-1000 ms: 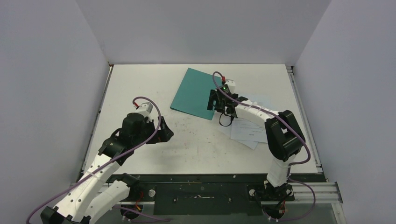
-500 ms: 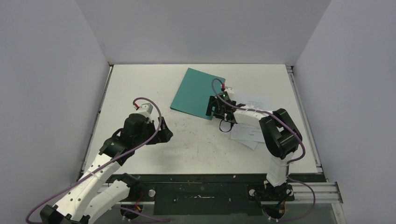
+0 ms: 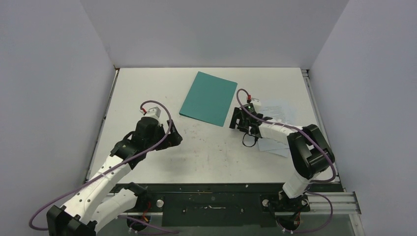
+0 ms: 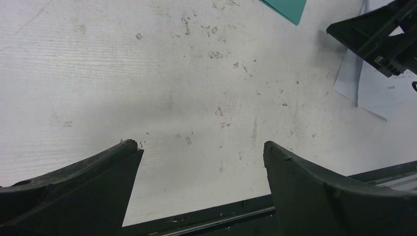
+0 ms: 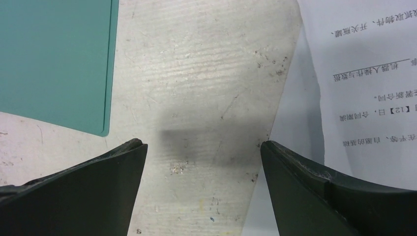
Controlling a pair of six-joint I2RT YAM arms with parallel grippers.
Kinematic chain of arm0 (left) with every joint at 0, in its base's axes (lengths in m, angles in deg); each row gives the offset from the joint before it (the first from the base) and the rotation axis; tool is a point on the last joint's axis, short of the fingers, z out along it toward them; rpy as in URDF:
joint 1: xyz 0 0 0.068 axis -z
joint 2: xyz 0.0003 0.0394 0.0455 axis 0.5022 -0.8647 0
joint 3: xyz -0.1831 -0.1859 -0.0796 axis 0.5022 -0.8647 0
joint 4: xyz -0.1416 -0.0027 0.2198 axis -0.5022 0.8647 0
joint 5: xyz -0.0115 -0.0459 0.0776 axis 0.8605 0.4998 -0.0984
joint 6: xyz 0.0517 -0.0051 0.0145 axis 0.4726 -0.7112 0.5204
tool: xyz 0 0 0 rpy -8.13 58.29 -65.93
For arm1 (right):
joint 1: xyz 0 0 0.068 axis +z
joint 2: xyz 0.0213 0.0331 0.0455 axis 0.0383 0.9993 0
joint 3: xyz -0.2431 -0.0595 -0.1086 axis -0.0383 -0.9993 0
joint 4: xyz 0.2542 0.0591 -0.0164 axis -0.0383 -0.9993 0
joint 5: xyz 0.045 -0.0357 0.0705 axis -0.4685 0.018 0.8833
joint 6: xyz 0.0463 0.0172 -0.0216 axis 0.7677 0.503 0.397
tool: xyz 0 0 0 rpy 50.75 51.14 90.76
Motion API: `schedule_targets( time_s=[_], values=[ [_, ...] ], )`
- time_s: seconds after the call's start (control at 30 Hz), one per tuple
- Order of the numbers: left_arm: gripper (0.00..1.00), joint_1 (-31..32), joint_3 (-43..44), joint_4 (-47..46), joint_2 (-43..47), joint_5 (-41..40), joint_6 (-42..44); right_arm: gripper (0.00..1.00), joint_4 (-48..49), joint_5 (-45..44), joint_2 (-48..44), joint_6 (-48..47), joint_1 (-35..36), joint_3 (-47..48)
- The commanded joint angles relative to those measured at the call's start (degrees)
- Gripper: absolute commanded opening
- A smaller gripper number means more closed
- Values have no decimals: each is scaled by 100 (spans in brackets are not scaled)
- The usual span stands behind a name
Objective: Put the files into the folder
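Observation:
The teal folder (image 3: pixel 208 98) lies shut and flat at the back middle of the table; its near corner shows in the right wrist view (image 5: pixel 54 59). The white files (image 3: pixel 276 109) lie to its right, partly under the right arm, and printed text shows on the files (image 5: pixel 366 73). My right gripper (image 3: pixel 237 118) hovers open over the bare strip of table between folder and files, holding nothing (image 5: pixel 202 145). My left gripper (image 3: pixel 175 139) is open and empty (image 4: pixel 202 145) over bare table at the left, well short of the folder.
The stained white table (image 3: pixel 211 147) is walled at the left, back and right. A metal rail (image 3: pixel 322 123) runs along its right edge, and a black base bar (image 3: pixel 211 189) runs along the near edge. The right gripper (image 4: pixel 378 34) shows in the left wrist view.
The right gripper has drawn back rightward from the folder's right edge. The files now lie farther right than before. The left arm has shifted slightly forward.

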Motion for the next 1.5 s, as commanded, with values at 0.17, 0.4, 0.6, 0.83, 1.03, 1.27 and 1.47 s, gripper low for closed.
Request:
schedule_targets(
  time_s=[0.17,0.4,0.6,0.83,1.03,1.27,1.47],
  values=[
    [96,-328,592,-775,-861,-513,-246,90,-333,187,-586,-365,-26,473],
    [96,-689,1215,-1272,-1778,-571,-324,91,-380,549,-361,-508,-42,1038],
    [96,-1073,1949,-1663,-2874,-480,-265,93,-175,1030,44,-467,-220,1412],
    [96,-1537,2992,-2142,-4279,112,-34,94,-10,1380,717,-370,-316,1914],
    [96,-1601,4044,-2202,-5489,414,266,96,109,1545,1182,-336,-362,2206],
    [96,-1658,5056,-2125,-6791,1020,496,98,301,1836,1692,-221,-419,2469],
    [96,-1668,5516,-2066,-7528,1299,591,99,438,2024,2017,-135,-451,2545]
  ],
)
